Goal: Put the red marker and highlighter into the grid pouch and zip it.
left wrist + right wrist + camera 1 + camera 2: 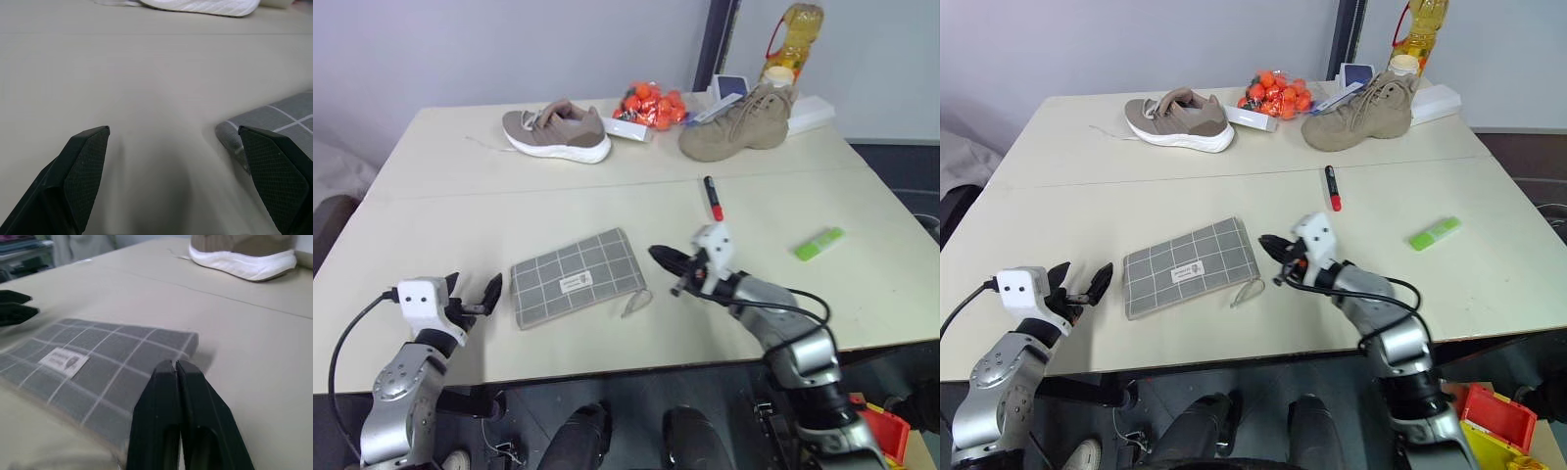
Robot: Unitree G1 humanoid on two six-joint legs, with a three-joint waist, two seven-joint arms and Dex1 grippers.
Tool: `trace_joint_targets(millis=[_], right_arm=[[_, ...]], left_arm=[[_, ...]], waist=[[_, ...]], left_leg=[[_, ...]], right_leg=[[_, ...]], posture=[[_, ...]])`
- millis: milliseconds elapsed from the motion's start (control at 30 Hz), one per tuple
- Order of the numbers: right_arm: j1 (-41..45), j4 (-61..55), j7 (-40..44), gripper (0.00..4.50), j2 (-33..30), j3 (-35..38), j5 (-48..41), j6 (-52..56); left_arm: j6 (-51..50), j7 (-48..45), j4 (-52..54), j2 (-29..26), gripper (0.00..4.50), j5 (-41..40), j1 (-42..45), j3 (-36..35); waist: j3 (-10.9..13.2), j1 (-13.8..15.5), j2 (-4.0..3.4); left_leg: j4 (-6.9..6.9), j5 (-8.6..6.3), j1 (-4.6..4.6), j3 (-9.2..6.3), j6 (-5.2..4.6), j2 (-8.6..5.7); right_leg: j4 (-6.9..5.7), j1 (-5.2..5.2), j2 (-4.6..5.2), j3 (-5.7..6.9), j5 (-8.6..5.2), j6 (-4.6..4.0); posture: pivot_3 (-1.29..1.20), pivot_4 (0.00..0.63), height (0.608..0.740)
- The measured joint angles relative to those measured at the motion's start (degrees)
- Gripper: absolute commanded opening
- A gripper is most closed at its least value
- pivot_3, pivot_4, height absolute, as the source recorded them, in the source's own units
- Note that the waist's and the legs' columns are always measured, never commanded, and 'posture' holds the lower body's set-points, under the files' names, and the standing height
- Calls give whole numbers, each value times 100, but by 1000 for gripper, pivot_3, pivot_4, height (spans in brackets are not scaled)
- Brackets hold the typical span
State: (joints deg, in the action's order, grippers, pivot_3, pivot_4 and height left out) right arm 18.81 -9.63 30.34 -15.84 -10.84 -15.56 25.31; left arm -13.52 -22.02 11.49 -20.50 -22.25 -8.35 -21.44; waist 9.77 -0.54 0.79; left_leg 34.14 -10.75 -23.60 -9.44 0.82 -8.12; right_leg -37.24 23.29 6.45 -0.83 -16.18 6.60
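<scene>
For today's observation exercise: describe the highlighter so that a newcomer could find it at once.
Start at the beige table and look to its right side, away from the shoes at the back. The highlighter lies there alone, right of the red marker: short, chunky and lime green, where the marker is slim and black with a red end.

table (431, 196): beige top, seam line running across it
low sneaker (557, 130): taupe with white sole, far side, lying toward the left
orange bag (651, 104): small orange items in clear wrap, between the two shoes
suede boot (736, 125): tan, far right
oil bottle (790, 39): yellow, behind the boot
</scene>
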Motion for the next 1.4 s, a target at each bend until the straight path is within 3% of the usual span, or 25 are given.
trace_joint_targets(millis=[233, 467, 600, 933, 1033, 1267, 1400], right_arm=[[173, 736, -230, 14, 367, -706, 619, 266], [462, 1214, -468, 14, 724, -601, 788, 316], [546, 1340, -459, 14, 762, -568, 803, 296], [617, 1515, -454, 14, 921, -576, 870, 187], [620, 1532, -463, 0, 945, -578, 931, 168], [598, 1533, -547, 0, 986, -568, 1030, 135], [580, 1526, -591, 0, 1006, -543, 1029, 118]], left_arm=[[335, -326, -90, -472, 4500, 166, -279, -90], [1123, -933, -206, -1092, 4500, 690, -905, -126], [2082, -1407, -452, -1553, 4500, 1315, -1085, 243], [4772, -1655, -2201, -1716, 4500, 2305, 464, 1337], [5424, -1817, -2837, -1701, 3604, 2320, 958, 1678], [6463, -2315, -3950, -1673, 48, 2127, 1862, 2175], [6538, -2472, -4080, -1660, 48, 1961, 1998, 2280]], waist=[[0, -6, 0], [-6, -10, 7], [-6, -1, 7], [-9, -21, 3], [-10, -22, 2], [-12, -27, 2], [-12, -23, 1]], left_leg=[[-4, 3, 1, 0, -5, 0], [-11, -4, 13, 0, 7, 5], [-11, -4, 14, 0, 7, 5], [-17, -3, 21, -3, 7, 10], [-18, -2, 22, -4, 6, 10], [-18, 6, 23, -5, -5, 11], [-18, 7, 24, -6, -6, 11]], right_leg=[[1, 8, -1, -1, 8, 13], [0, 3, -6, -2, 2, -9], [1, 1, -5, -2, 3, -13], [-2, 4, -15, 0, 19, 4], [-3, 4, -17, 0, 20, 6], [-8, 4, -22, 0, 21, 6], [-8, 3, -29, -1, 21, 6]], posture=[[0, 150, 740], [0, 150, 740], [0, 150, 740], [0, 150, 740], [0, 150, 740], [0, 150, 740], [0, 150, 740]])
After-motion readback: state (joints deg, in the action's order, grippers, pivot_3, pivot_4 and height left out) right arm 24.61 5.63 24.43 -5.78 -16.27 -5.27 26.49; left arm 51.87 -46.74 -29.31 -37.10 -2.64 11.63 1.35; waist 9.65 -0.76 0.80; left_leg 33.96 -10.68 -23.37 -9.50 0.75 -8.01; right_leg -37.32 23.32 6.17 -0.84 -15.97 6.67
